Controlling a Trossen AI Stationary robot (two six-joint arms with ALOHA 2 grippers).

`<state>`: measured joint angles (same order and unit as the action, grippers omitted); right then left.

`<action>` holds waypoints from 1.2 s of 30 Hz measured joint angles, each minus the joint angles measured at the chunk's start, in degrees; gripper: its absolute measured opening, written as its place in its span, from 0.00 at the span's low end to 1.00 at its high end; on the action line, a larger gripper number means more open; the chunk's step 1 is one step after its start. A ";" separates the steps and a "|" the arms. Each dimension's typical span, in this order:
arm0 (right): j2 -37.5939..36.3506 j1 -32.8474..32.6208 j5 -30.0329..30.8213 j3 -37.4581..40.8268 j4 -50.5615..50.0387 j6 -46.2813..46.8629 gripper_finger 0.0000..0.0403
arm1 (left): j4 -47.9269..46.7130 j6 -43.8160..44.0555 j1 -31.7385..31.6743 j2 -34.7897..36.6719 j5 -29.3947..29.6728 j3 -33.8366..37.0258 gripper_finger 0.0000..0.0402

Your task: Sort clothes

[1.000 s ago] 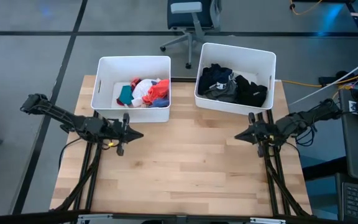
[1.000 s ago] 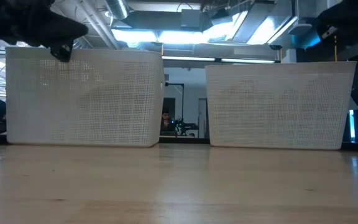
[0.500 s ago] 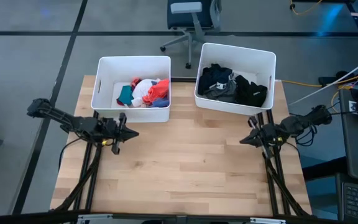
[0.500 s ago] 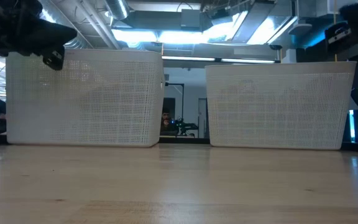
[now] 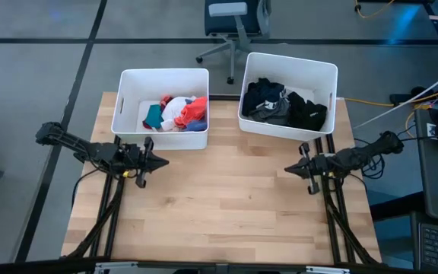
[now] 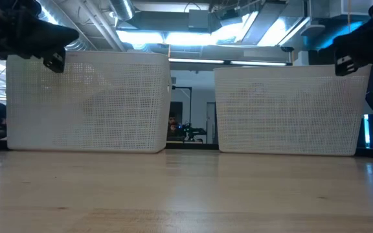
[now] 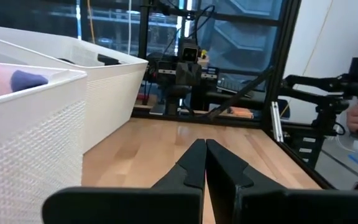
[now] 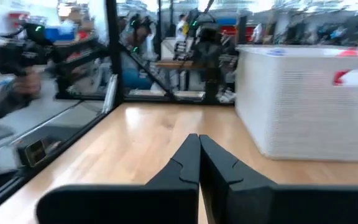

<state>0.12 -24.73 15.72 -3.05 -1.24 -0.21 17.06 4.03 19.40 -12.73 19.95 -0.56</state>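
Coloured clothes (image 5: 179, 113) (teal, white, red, pink, blue) lie in the left white bin (image 5: 128, 103). Black and grey clothes (image 5: 286, 104) lie in the right white bin (image 5: 327, 82). My left gripper (image 5: 163, 162) is shut and empty, above the table just in front of the left bin; its shut fingers show in the left wrist view (image 7: 204, 149). My right gripper (image 5: 287, 169) is shut and empty, above the table in front of the right bin; it also shows in the right wrist view (image 8: 198, 143).
The two bins stand side by side at the table's far edge, with a gap between them. Bare wooden table top (image 5: 226, 198) spreads between and in front of both grippers. An office chair (image 5: 234, 23) stands beyond the table. A person (image 6: 172, 123) shows far behind.
My left gripper has drawn back a little toward the table's left edge. My right gripper has dropped lower in the low view. Both have stayed shut.
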 joint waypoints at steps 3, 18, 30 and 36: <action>-0.01 0.00 2.02 2.00 4.30 -0.70 0.01 | 0.00 -0.43 0.00 0.00 0.86 0.00 0.00; 0.52 0.00 -4.81 2.47 4.18 1.71 0.01 | -5.39 -0.07 0.01 1.33 0.20 0.00 0.00; 0.52 0.00 -4.83 2.54 4.18 1.84 0.01 | -13.64 -4.82 -0.04 12.81 0.66 0.00 0.00; 0.54 0.00 -4.83 2.58 4.18 1.84 0.01 | -13.60 -4.23 -0.05 12.13 2.31 0.00 0.00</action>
<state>0.67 -24.73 10.90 -0.47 2.94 1.63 3.46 -0.20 19.35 -0.60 22.26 -0.56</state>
